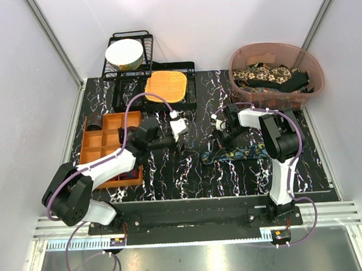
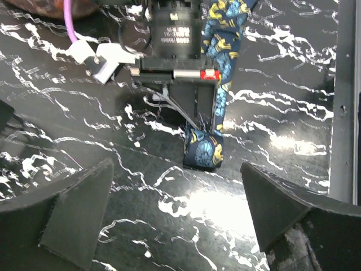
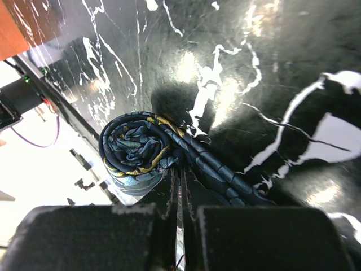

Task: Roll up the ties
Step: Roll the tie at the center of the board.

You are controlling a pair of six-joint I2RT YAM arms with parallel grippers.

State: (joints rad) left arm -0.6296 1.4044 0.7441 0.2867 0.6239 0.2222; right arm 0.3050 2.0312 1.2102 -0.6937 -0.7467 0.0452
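Note:
A dark blue tie (image 1: pixel 239 151) with teal-yellow print lies on the black marble table (image 1: pixel 171 172), its left end wound into a small roll (image 3: pixel 135 151). My right gripper (image 3: pixel 180 169) is shut, its tips pinched on the fabric where the roll meets the flat tail. In the left wrist view the roll (image 2: pixel 203 149) sits under the right gripper (image 2: pixel 194 121). My left gripper (image 2: pixel 175 209) hangs open just left of the roll, a little apart from it, with nothing between its fingers (image 2: pixel 76 212). From above, the left gripper (image 1: pixel 180 144) faces the right gripper (image 1: pixel 221 142).
A pink bin (image 1: pixel 308 62) holding more ties stands at the back right. An orange compartment tray (image 1: pixel 87 146) lies at the left under my left arm. A black dish rack (image 1: pixel 114 72) with a bowl (image 1: pixel 124 53) and an orange woven mat (image 1: pixel 165 86) sits at the back.

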